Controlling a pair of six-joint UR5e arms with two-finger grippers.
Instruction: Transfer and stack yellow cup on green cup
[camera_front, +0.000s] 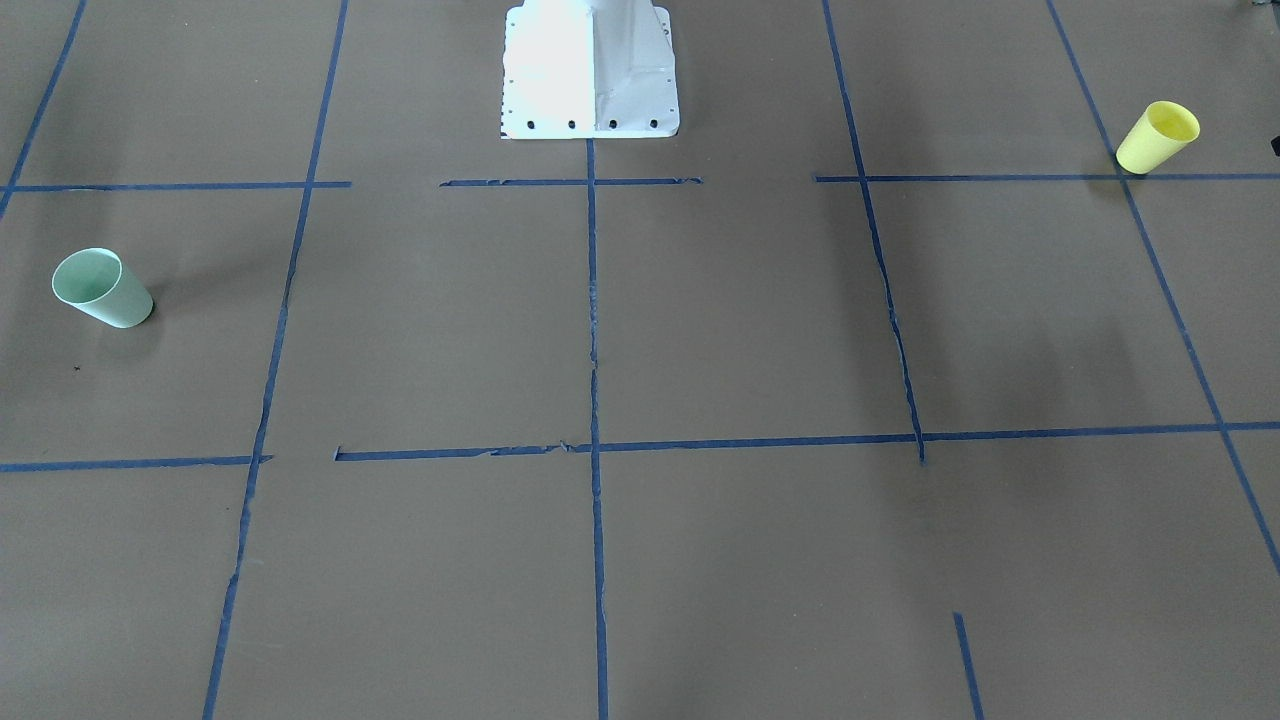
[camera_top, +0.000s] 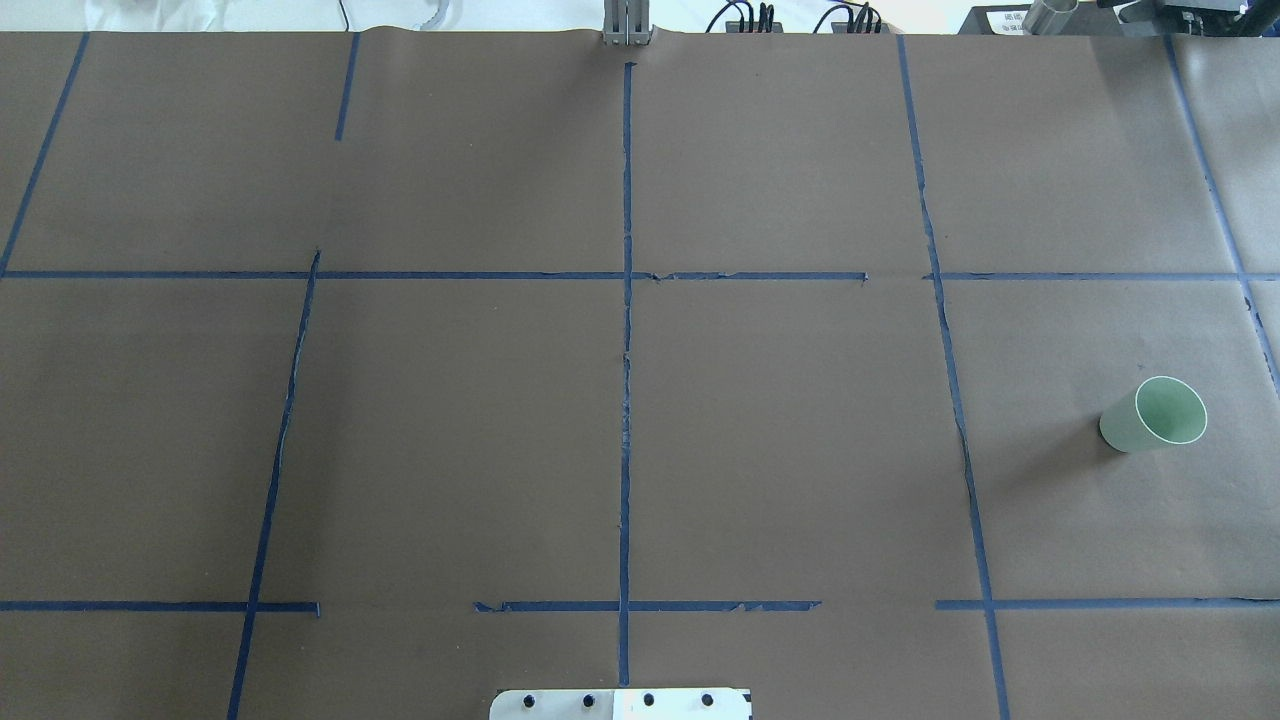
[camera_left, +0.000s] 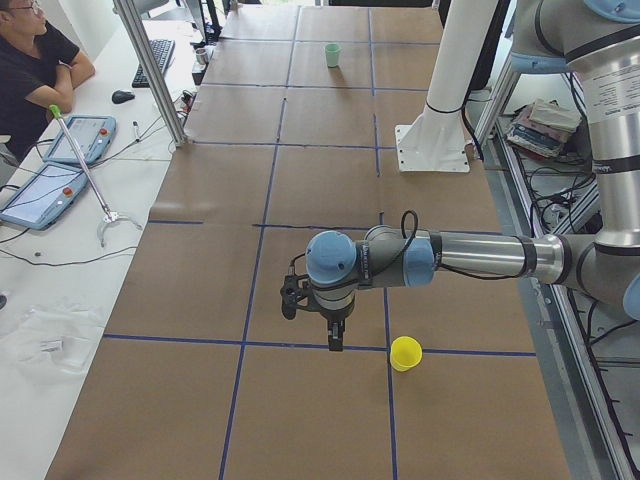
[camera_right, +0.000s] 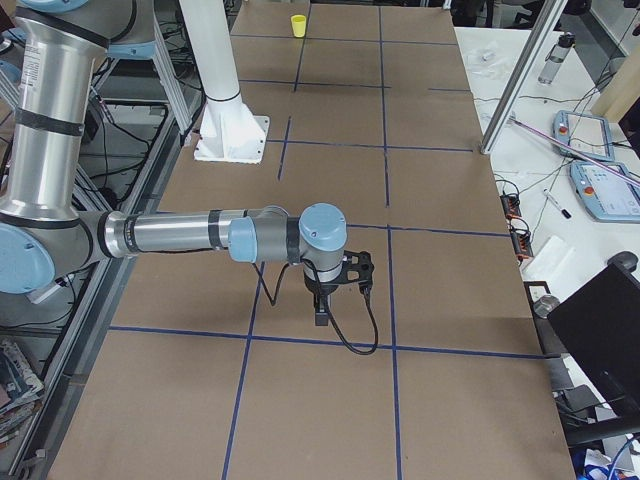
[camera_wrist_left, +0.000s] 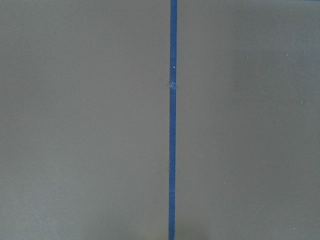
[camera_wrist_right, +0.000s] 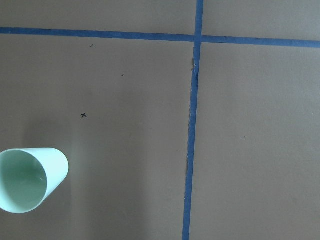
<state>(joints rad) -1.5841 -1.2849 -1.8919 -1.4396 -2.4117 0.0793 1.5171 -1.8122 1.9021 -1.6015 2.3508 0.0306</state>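
Note:
The yellow cup (camera_front: 1158, 137) stands upright on the brown paper, at the right of the front-facing view. It also shows in the exterior left view (camera_left: 405, 353). The left gripper (camera_left: 335, 343) hangs above the table close beside it; I cannot tell if it is open. The green cup (camera_front: 100, 288) stands upright at the opposite end and also shows in the overhead view (camera_top: 1153, 415) and the right wrist view (camera_wrist_right: 27, 180). The right gripper (camera_right: 320, 318) hovers over the paper; I cannot tell its state. The left wrist view shows only paper and tape.
Blue tape lines (camera_top: 626, 350) divide the paper-covered table into a grid. The white robot pedestal (camera_front: 590, 70) stands mid-table at the robot's edge. A side table with tablets (camera_left: 60, 165), a metal post (camera_left: 150, 70) and a seated operator (camera_left: 35, 65) lies beyond the far edge.

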